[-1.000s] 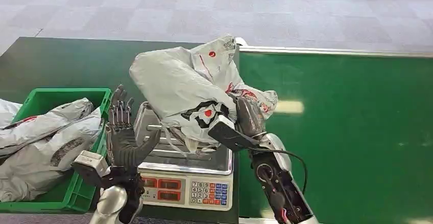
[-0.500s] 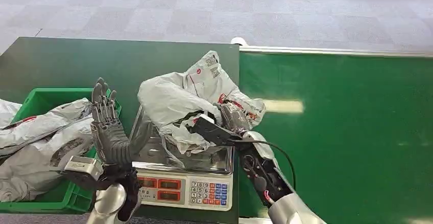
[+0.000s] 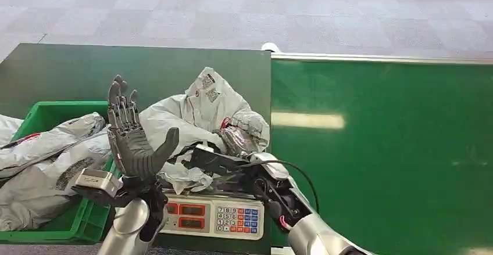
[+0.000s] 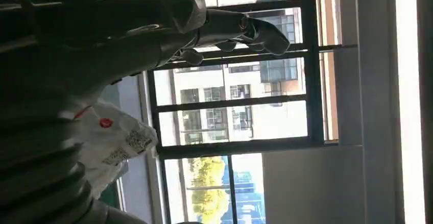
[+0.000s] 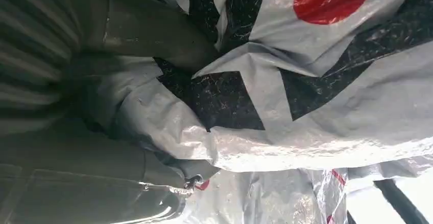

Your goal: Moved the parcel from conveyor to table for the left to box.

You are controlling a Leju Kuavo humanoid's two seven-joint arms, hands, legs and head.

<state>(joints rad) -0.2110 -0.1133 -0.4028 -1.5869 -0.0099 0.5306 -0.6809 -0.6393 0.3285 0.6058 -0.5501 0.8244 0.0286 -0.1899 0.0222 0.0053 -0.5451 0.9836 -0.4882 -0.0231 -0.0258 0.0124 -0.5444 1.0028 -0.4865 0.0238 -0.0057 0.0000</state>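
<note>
One parcel (image 3: 197, 112), a grey plastic mailer bag with red and black print, lay slumped across the pan of the weighing scale (image 3: 212, 213) at the near edge of the dark table (image 3: 64, 72), its wrinkled skin folded over itself and sagging off the pan. Nearest, at the near left, the left hand (image 3: 132, 144) stood raised with its palm up and fingers spread apart, holding nothing, just left of the parcel. To its right the right hand (image 3: 235, 142) was buried in the near side of the parcel; in the right wrist view its thumb (image 5: 153, 30) pressed into the crumpled film, so it appeared to have hold of the bag. Judging by the way it draped, the parcel was likely light and soft, with slick film that could slide through a loose grasp; a bunched fold or the thicker middle seemed the safest place to take it. Left of the scale, the green crate (image 3: 55, 111) held other grey bags. Farther right stretched the green conveyor (image 3: 395, 139).
</note>
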